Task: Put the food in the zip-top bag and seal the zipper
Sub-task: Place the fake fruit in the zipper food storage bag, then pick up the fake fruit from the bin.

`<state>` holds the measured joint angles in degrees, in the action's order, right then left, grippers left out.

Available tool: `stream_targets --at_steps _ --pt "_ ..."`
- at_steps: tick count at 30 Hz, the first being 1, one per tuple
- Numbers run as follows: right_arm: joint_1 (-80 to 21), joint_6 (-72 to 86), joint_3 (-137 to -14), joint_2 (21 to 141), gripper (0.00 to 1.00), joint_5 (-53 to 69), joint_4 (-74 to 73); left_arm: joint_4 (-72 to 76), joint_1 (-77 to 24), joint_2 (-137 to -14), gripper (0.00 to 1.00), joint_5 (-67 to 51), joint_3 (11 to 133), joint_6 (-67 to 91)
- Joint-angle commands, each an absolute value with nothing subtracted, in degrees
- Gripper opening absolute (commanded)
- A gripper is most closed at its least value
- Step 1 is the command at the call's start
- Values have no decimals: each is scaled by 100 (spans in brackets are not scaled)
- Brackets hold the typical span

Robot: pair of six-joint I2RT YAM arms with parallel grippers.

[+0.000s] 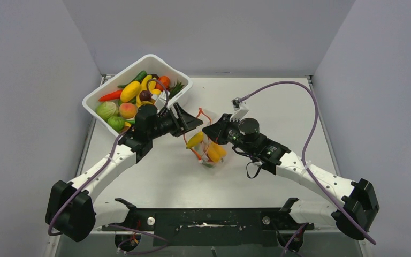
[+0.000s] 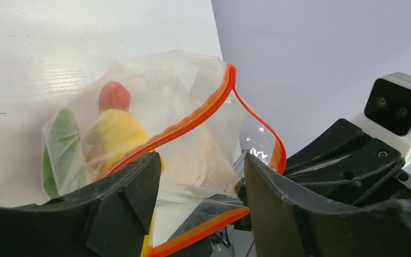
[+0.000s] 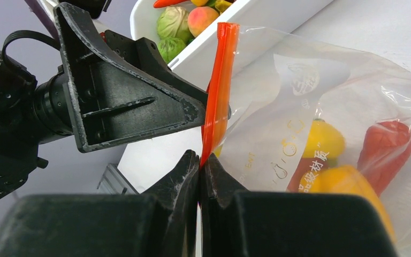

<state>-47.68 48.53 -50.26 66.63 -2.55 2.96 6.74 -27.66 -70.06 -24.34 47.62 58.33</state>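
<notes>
Right gripper point(image 3: 199, 160): jaws pressed tight together, pinching one lip of the zipper point(image 3: 220, 80) near its middle; the red strip stands up from the tips.
Left gripper point(image 2: 200, 176): jaws wide apart, gripping nothing; one red lip of the mouth runs across the gap between them.
Bag point(image 1: 210, 152): mid-table between the two grippers, mouth open toward the left one, one edge held up by the right pinch.
Food point(image 3: 324, 139): yellow, red and green pieces lie inside the bag, seen through the clear wall.
Banana point(image 1: 195, 140): at the bag's mouth, just below the left jaws; contact with them cannot be told.
Tub point(image 1: 155, 58): white, far left, just behind the left wrist, holding more fruit and vegetables.
Table point(image 1: 278, 107): white, under the bag.
</notes>
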Motion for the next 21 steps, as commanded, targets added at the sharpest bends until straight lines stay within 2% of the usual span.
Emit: stream_targets --at_steps 1,12,21 --pt "-4799 4781 -5194 6463 0 -370 637 1148 -2760 -6832 59 -2453 4876 5690" --pt "-4785 4719 -5168 6221 0 -690 388 -219 -2759 -6729 60 -2057 5664 4381" --pt "-4772 4541 -5050 5749 0 -1294 131 -1848 -2614 -6793 56 -302 6756 2691"
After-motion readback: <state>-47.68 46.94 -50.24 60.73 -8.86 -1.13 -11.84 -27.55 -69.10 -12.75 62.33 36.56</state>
